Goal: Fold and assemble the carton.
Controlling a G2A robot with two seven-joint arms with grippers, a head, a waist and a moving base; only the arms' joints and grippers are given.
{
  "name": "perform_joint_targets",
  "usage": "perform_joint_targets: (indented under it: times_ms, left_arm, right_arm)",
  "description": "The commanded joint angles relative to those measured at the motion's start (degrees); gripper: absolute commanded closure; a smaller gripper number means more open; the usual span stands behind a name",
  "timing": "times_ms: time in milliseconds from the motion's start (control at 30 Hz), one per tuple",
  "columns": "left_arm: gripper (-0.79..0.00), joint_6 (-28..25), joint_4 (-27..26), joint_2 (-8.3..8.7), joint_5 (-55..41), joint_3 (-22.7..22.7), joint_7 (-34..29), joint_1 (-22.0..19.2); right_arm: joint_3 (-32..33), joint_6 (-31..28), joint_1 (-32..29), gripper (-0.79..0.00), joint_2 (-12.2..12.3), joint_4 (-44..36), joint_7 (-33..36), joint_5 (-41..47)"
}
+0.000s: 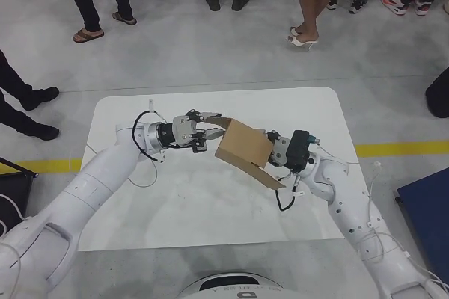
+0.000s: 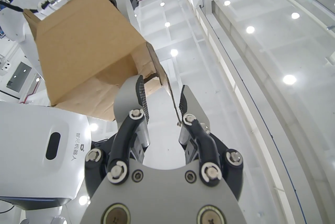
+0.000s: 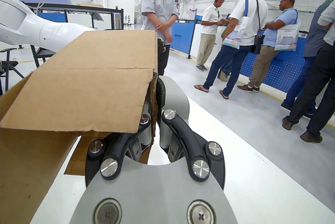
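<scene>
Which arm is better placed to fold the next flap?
Left, likely: the left gripper has open jaws astride a flap of the carton, while the right gripper is shut on its other end.

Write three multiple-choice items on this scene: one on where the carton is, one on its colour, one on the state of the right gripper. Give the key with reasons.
1. Where is the carton?
A. Flat on the floor beside the table
B. Between the left gripper and the right gripper, over the table
C. Stacked on another box

2. What colour is the carton?
A. Brown
B. Blue
C. White

3. What state is the right gripper in?
A. Open, clear of the carton
B. Holding a roll of tape
C. Shut on the carton

Key:
1 B, since the top view shows one gripper at each end of the carton, above the white table.
2 A, since it is plain brown cardboard in every view.
3 C, since the right wrist view shows its fingers closed on a cardboard edge.
</scene>
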Motion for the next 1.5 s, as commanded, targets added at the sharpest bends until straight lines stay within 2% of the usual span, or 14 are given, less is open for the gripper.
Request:
perform_joint_targets:
  times_ms: [0,267,600,933,1200,1467]
  left_arm:
    - [-0.339,0.32,-1.15,0.41,-0.07,0.30,0.32,0.32]
    - [-0.339,0.69,-4.59,2.00,-1.48,0.95,0.70,1.05]
    - [-0.391,0.87,-7.28,4.24,-4.31,1.20,0.87,2.35]
    - [-0.348,2.02,-8.49,6.03,-7.95,1.64,2.02,2.50]
    - [-0.317,3.29,-8.89,6.56,-11.27,2.53,3.29,1.71]
    - [-0.317,8.63,-10.85,7.22,-17.76,2.76,8.62,1.59]
  right_arm:
    - [-0.09,0.05,0.18,0.000,-0.04,0.21,0.33,0.29]
    - [-0.46,0.72,0.32,0.000,-0.14,-0.32,0.99,0.37]
    - [-0.35,1.81,-0.57,0.000,-0.12,-1.53,1.54,0.48]
    - [-0.28,2.28,-0.89,0.000,-0.11,-2.56,2.18,0.51]
    - [-0.12,2.41,-0.89,0.000,-0.10,-3.24,2.67,0.69]
    - [0.41,2.42,-1.39,0.000,0.00,-4.13,3.22,1.08]
